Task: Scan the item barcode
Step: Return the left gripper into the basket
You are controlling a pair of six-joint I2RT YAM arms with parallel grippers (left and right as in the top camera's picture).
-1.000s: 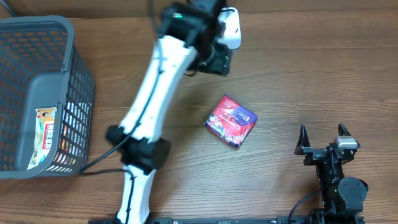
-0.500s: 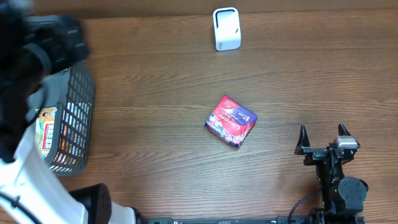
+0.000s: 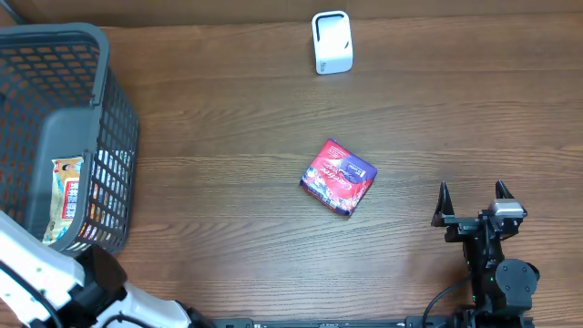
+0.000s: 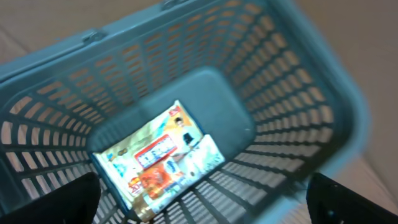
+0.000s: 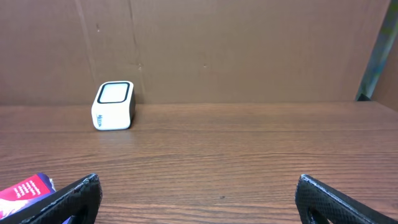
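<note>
The left arm, which reached toward the white scanner a second ago, is now withdrawn to the near left corner. Its wrist view looks down into the grey basket. The left gripper has its fingers spread wide with nothing between them. The basket holds one yellow-and-white packet, lying flat on its floor. The red-and-purple packet is unmoved at mid-table, well apart from the scanner. The right gripper is unchanged, jaws apart and empty.
</note>
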